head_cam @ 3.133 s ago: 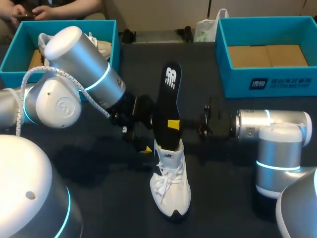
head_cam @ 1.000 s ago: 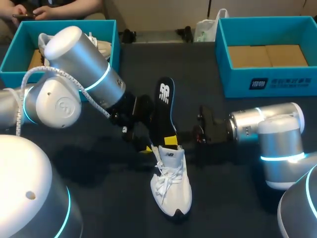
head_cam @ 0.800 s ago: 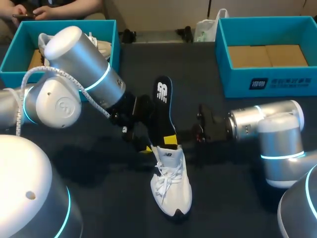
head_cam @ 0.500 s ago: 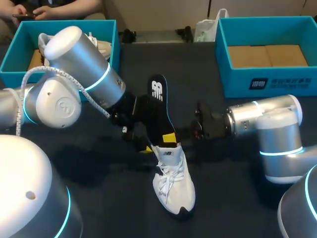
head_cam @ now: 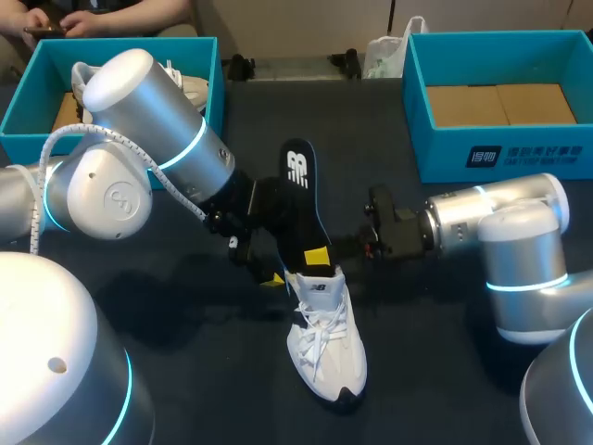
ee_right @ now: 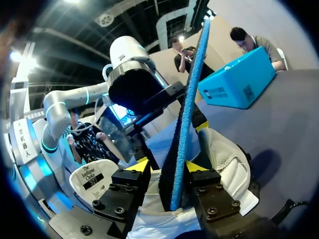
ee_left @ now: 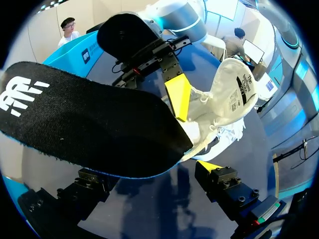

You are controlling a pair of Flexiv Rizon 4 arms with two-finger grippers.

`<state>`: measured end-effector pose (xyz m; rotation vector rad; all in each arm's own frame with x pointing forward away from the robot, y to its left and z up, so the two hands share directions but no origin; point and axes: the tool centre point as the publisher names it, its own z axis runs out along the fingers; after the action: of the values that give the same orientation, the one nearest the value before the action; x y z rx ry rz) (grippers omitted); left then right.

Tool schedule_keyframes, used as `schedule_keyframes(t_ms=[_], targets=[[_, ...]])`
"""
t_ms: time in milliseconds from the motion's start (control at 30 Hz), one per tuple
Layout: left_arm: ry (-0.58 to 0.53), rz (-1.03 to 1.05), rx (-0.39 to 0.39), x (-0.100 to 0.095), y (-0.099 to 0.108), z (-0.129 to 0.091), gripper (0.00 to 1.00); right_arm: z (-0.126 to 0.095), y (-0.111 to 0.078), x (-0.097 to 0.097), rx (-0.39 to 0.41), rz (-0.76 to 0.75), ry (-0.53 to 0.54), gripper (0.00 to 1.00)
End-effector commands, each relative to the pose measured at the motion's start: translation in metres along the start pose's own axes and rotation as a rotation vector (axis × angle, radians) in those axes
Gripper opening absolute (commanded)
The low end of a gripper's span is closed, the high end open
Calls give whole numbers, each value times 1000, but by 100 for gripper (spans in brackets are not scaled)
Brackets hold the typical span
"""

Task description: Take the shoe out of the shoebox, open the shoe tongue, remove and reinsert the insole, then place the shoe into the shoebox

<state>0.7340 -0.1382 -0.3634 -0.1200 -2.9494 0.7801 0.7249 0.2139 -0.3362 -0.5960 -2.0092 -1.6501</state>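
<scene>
- The shoe (head_cam: 326,348) is recorded standing on its sole on the table (head_cam: 417,362), outside both boxes, with its heel end turned toward the two grippers.
- The insole (head_cam: 302,199) is seen rising out of the shoe's heel opening, printed face toward the head camera, and leaning away from the shoe toward the left arm's side. Its lower end is sunk inside the shoe and cannot be followed.
- The shoe tongue (ee_left: 240,88) is found lifted clear of the opening, label side exposed.
- The right gripper (ee_right: 167,168) is placed directly over the shoe's heel opening and is partly open around the insole just above the collar, one finger on each side. In the head view only one yellow tip is visible; the other is covered by the insole.
- The left gripper (ee_left: 154,180) is located just beside the shoe's heel, on the side away from the right arm. Its fingers are spread wide and nothing is gripped. The insole overhangs them and hides one fingertip. Whether the other tip touches the shoe cannot be determined.
- The right shoebox (head_cam: 435,139) is noted well beyond the shoe on the right arm's side, its cardboard floor showing.
- The left shoebox (head_cam: 56,56) is noted well beyond the shoe on the opposite side. A second shoe (head_cam: 190,90) lies in it, largely covered by the left arm.
</scene>
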Motion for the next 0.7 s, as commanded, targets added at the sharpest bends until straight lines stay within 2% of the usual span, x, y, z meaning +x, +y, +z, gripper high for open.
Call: schedule_keyframes(t_ms=[33, 367, 700], targets=[[-1, 1, 0, 0, 0, 1, 100, -1, 3, 12, 13, 9, -43, 42], [-1, 1, 0, 0, 0, 1, 100, 2, 14, 14, 54, 1, -72, 42], [-1, 1, 0, 0, 0, 1, 100, 5, 25, 1, 60, 18, -63, 40]])
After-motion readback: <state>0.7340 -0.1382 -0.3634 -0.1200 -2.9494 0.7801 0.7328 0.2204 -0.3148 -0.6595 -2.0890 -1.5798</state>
